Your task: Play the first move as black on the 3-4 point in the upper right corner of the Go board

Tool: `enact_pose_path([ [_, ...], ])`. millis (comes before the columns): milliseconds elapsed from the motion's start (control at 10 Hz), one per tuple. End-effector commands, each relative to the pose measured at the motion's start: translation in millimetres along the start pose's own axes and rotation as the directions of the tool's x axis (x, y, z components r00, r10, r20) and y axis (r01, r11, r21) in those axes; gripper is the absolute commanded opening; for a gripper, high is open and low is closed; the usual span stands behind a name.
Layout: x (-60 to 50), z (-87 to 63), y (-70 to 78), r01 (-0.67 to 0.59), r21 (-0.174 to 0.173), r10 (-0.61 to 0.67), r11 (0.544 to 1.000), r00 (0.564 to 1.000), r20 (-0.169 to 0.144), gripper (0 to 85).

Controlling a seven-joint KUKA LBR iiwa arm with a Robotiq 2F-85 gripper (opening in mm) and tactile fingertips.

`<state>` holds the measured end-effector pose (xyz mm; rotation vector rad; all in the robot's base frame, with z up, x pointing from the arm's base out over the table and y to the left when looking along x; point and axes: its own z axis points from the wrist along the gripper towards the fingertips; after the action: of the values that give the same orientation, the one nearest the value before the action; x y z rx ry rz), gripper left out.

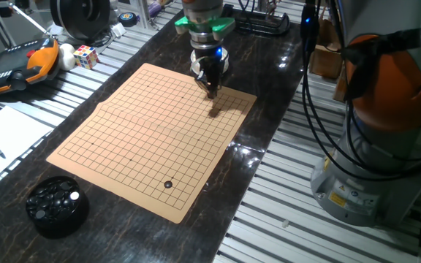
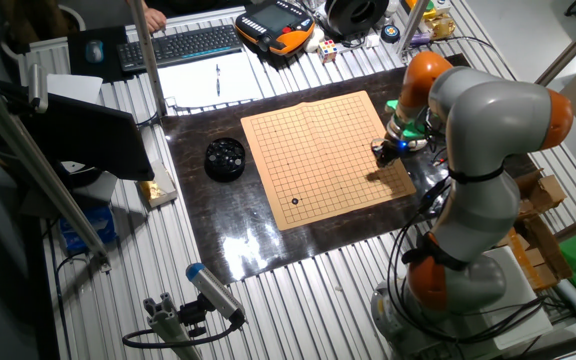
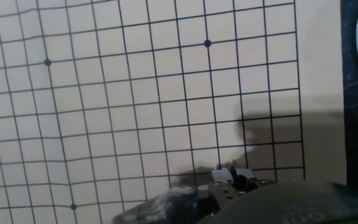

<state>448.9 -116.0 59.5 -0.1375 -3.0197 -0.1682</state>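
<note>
Pincer point(image 1: 212, 92) hangs point-down just above the Go board point(image 1: 152, 139), near the board's far corner beside the robot base; its shadow point(image 1: 216, 111) falls on the grid. Fingers look pressed together, but can't tell if a stone is between them. One black stone point(image 1: 169, 185) sits on the board near the opposite, near edge. Black bowl of stones point(image 1: 57, 206) stands on the dark worktop point(image 1: 269, 88) off the board's near corner.

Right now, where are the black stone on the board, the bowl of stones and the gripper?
black stone point(image 1: 169, 185): both fixed views, its top.
bowl of stones point(image 1: 57, 207): both fixed views, its side wall.
gripper point(image 1: 212, 93): both fixed views and the hand view, between fingertips.
</note>
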Motion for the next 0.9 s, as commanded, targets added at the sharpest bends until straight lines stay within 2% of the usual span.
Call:
enact_pose_path([
  [0,2.9,2.1,-0.3,0.000,0.000,0.000,1.000,1.000,0.000,1.7],
  [300,11.5,9.1,-4.8,0.007,0.001,-0.007,1.000,1.000,0.006,1.7],
  [400,12.8,11.3,-4.9,0.008,-0.008,-0.008,1.000,1.000,0.005,1.7],
  [800,16.8,16.6,-5.1,0.007,-0.006,-0.007,1.000,1.000,0.016,1.7],
])
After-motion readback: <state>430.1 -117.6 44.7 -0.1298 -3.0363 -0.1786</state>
